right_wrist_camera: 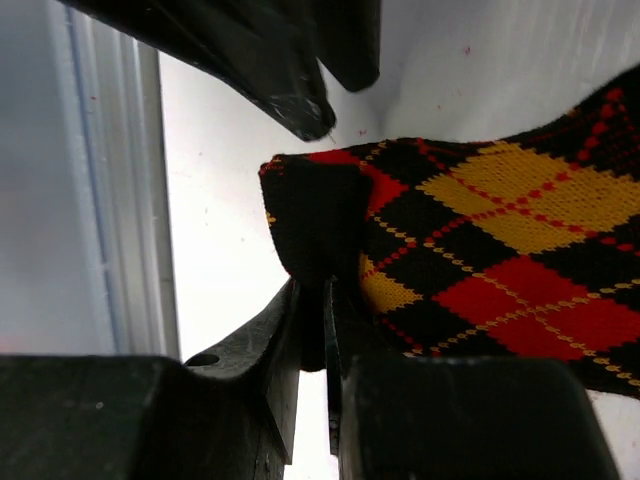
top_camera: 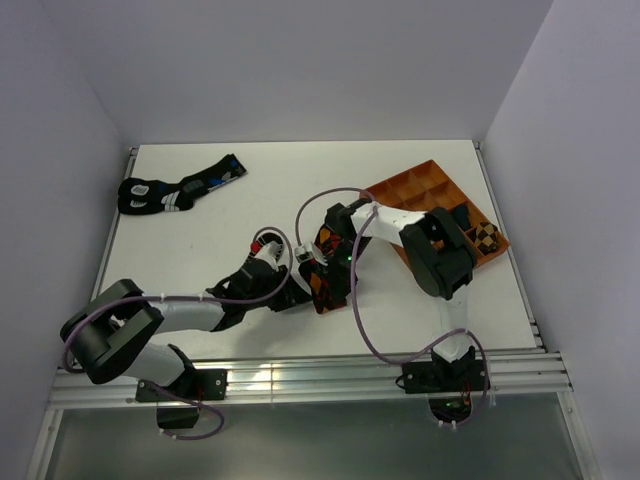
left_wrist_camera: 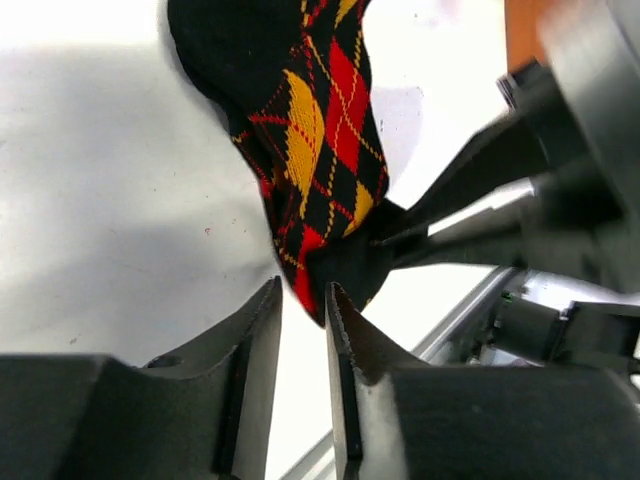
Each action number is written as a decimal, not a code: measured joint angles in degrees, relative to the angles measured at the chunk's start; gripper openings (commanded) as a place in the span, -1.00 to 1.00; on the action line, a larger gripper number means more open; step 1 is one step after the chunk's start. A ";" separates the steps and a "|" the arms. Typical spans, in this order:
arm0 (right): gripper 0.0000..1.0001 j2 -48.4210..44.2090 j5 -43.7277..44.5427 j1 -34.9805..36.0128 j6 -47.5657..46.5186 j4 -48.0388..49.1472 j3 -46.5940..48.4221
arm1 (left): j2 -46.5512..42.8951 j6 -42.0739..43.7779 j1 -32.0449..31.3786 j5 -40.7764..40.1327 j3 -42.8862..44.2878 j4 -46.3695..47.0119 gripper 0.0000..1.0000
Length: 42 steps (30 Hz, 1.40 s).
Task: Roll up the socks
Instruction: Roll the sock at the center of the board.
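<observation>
Black argyle sock, red and orange diamonds, folded end pinched tight by right gripper; left gripper narrowly parted at its tip.

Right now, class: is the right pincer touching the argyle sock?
Touching. The right wrist view shows the right pincer clamped on a fold of the argyle sock.

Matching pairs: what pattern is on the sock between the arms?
Black sock with red and orange argyle diamonds; clearest in the right wrist view.
</observation>
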 measured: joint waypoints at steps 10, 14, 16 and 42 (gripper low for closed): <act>-0.74 8.17 -4.26 -1.97 -0.44 -10.93 6.75 | -0.92 13.42 -9.97 -12.66 -4.28 13.84 -0.16; -0.74 10.03 -5.16 -2.23 -0.26 -13.18 7.69 | 0.02 19.04 -11.50 -12.94 -5.44 21.11 -0.15; -0.74 10.40 -5.29 -2.45 -0.13 -13.97 8.15 | 0.96 21.44 -11.67 -12.74 -5.40 23.71 -0.14; -0.73 13.57 -6.97 -4.31 3.89 -16.81 10.43 | 15.85 28.70 -11.72 -1.44 -3.04 35.41 -0.38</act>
